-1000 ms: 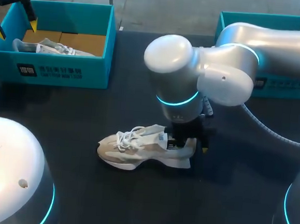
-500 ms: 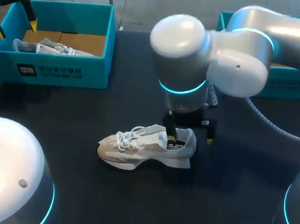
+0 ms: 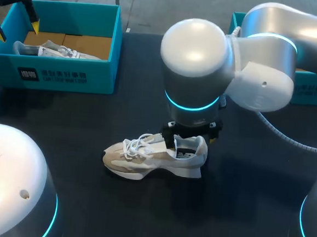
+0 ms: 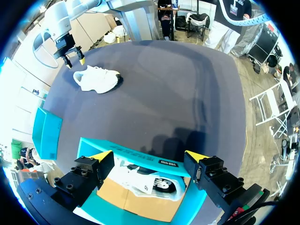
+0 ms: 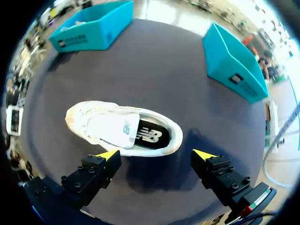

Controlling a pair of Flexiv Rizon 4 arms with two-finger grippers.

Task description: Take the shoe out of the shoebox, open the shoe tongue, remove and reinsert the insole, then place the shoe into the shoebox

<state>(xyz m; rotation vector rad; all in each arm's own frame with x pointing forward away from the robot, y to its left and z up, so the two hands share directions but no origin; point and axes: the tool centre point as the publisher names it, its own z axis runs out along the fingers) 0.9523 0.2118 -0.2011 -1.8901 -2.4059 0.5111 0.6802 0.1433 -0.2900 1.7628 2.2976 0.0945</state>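
A white and beige shoe (image 3: 144, 158) lies on its sole on the dark table, toe to the left. In the right wrist view the shoe (image 5: 93, 123) shows its tongue (image 5: 115, 127) folded over the laces and a dark insole (image 5: 151, 137) inside. My right gripper (image 5: 157, 154) hangs open above the heel end, holding nothing; in the head view the right gripper (image 3: 192, 137) is mostly hidden under its wrist. My left gripper (image 3: 16, 29) stands open over the left teal shoebox (image 3: 57, 75), where a second shoe (image 4: 150, 183) lies under the left gripper (image 4: 149, 157).
A second teal box (image 3: 314, 92) stands at the back right, partly behind my right arm; the right wrist view shows that box (image 5: 234, 65) beyond the shoe. Bare dark tabletop (image 3: 92, 124) surrounds the shoe.
My right gripper has opened wider and lifted off the shoe's heel opening, and the arm has risen. The shoe stays put. My left arm has not moved.
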